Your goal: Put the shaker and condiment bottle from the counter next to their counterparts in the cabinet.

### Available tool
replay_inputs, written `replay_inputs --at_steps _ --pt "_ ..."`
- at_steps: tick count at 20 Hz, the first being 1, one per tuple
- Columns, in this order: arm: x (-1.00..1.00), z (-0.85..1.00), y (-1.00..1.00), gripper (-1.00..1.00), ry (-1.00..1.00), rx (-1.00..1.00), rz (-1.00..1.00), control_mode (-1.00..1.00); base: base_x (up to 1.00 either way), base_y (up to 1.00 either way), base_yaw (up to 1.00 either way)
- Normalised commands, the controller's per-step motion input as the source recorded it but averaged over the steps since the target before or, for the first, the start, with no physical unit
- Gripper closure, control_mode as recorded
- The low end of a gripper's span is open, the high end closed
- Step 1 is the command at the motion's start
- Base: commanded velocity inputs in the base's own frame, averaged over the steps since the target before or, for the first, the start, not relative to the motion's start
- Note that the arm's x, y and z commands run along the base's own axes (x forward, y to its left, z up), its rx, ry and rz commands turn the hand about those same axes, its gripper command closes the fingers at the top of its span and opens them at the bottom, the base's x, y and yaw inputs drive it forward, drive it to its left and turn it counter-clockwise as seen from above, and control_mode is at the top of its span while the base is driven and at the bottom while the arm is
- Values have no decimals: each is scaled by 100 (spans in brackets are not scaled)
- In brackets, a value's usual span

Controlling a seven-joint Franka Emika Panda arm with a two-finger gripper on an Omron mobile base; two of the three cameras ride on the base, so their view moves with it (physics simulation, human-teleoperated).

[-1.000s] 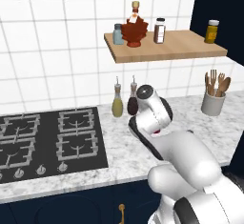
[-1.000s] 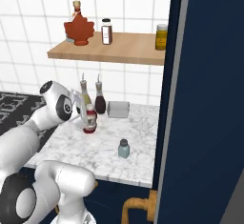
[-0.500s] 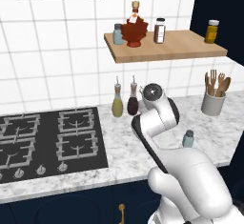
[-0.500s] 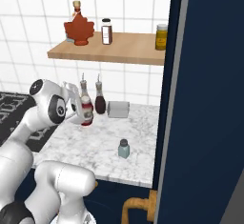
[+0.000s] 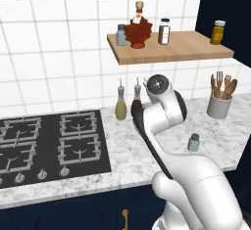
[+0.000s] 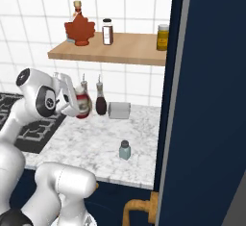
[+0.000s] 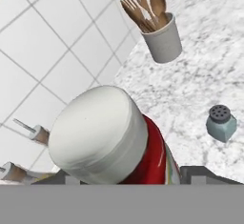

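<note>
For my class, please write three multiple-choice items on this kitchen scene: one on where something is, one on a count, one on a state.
1. Where is the shaker that stands off the cabinet?
A. on the stove
B. on the counter
C. in the utensil cup

2. How many items stand on the cabinet?
A. two
B. six
C. four

3. What state is the condiment bottle in?
A. lifted off the counter in the gripper
B. lying flat on the counter
C. on the cabinet

Answers: 1 B, it stands on bare marble; 2 C, shaker, leaf bottle, jar, yellow jar; 3 A, its base hangs clear of the marble.
</note>
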Motion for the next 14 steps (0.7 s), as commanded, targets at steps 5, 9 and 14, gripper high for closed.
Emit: replay_inputs --at_steps 5,9,14 --pt "-21 57 2 100 0 -5 0 -100 0 0 0" --pt "-16 58 0 100 0 -5 0 -100 0 0 0" --pt "-14 58 0 100 0 -6 0 -100 0 0 0"
